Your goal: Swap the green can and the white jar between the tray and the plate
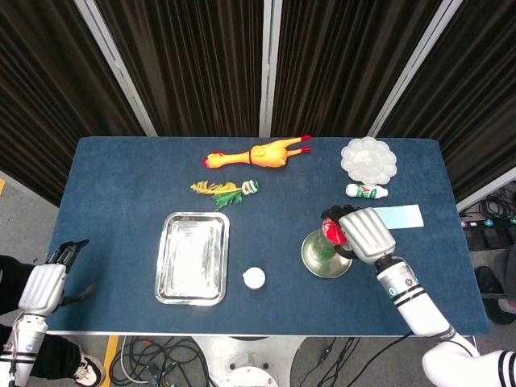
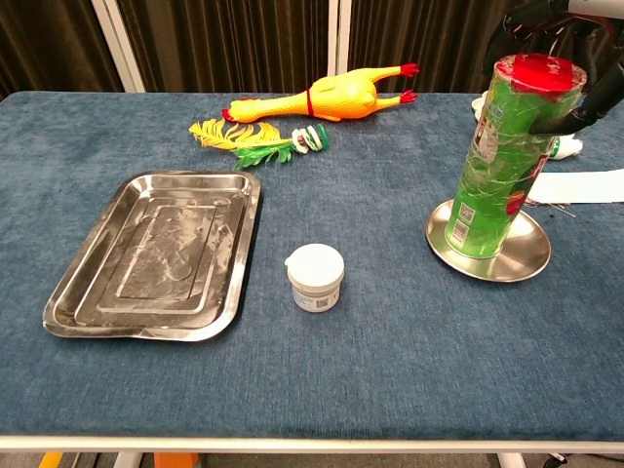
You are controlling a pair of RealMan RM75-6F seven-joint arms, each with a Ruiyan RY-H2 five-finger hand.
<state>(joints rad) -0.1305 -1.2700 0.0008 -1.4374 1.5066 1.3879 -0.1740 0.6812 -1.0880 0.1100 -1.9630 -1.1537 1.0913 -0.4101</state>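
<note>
The green can (image 2: 495,171) with a red lid stands nearly upright on the round steel plate (image 2: 529,255) at the right. My right hand (image 1: 367,234) grips the can near its top; in the chest view dark fingers (image 2: 564,119) press its upper right side. The white jar (image 2: 315,277) sits on the blue cloth between the plate and the steel tray (image 2: 156,253); from the head camera the jar (image 1: 255,278) lies right of the tray (image 1: 192,258), which holds nothing. My left hand (image 1: 44,284) hangs off the table's left edge, holding nothing, fingers apart.
A yellow rubber chicken (image 1: 258,154) and a yellow-green feather toy (image 1: 226,192) lie at the back. Behind the plate are a white flower-shaped dish (image 1: 368,159), a small white bottle (image 1: 365,191) and a pale blue card (image 1: 399,216).
</note>
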